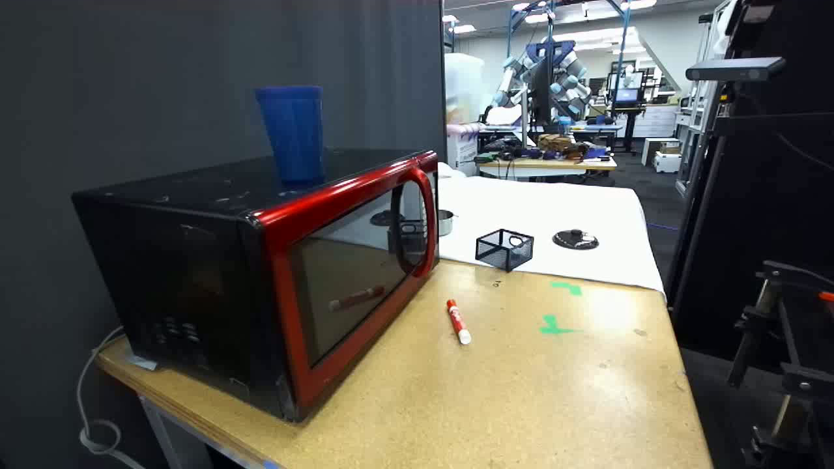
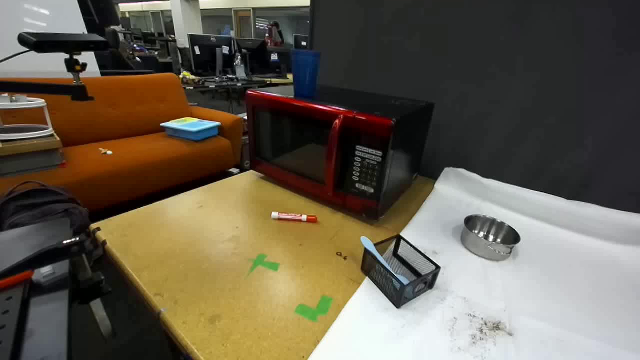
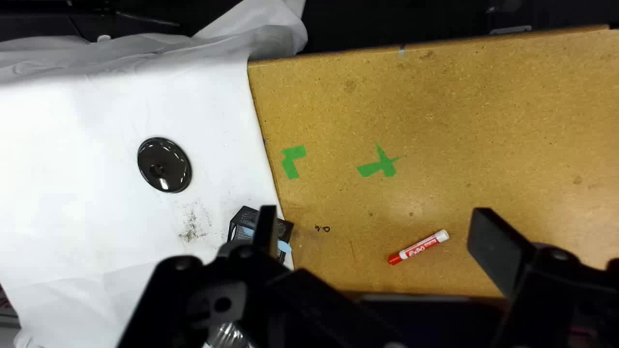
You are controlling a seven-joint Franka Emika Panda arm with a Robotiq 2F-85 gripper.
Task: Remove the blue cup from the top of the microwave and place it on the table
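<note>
The blue cup [image 1: 293,137] stands upright on top of the microwave [image 1: 163,293], close to its front edge. In an exterior view the same cup [image 2: 305,74] and the red-framed microwave [image 2: 295,145] show from another side. The tan table [image 1: 554,404] is under the microwave and reaches out in front of its door; it also shows in the wrist view [image 3: 459,121]. My gripper [image 3: 379,232] shows only in the wrist view. Its fingers are wide apart with nothing between them. It is above the table, and a dark shape lies below it. The cup is out of the wrist view.
A red and white marker [image 1: 458,321] lies on the table before the microwave. A black wire basket [image 2: 400,267] holding a light blue utensil sits at the edge of the white cloth [image 2: 550,300]. A metal pot [image 2: 490,237] and a dark lid [image 1: 575,239] are on the cloth.
</note>
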